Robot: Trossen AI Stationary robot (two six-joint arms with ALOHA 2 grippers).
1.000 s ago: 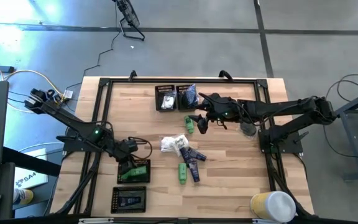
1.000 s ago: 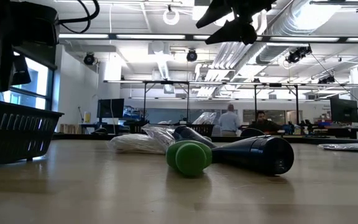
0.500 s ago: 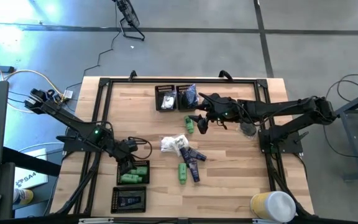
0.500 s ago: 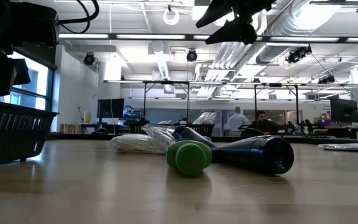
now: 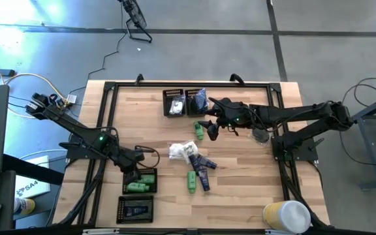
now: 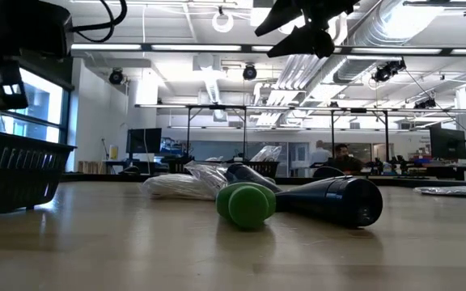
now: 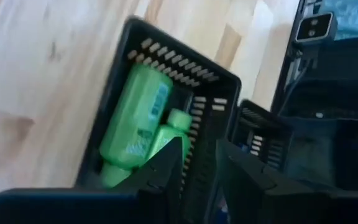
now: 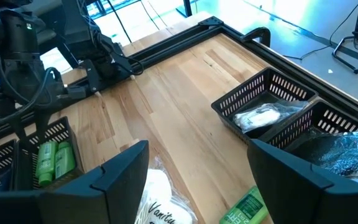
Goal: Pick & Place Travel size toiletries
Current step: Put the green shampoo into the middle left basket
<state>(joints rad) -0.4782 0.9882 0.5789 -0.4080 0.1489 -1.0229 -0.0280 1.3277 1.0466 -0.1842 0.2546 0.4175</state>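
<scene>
Left gripper (image 7: 197, 165) above black mesh tray (image 5: 141, 180), jaws narrowly parted, gripping nothing; two green tubes (image 7: 135, 121) lying in tray just beyond fingertips. Farther: right gripper (image 5: 209, 128) hovering jaws spread, empty, over green tube (image 5: 200, 131); loose pile (image 5: 193, 163) mid-table.
</scene>
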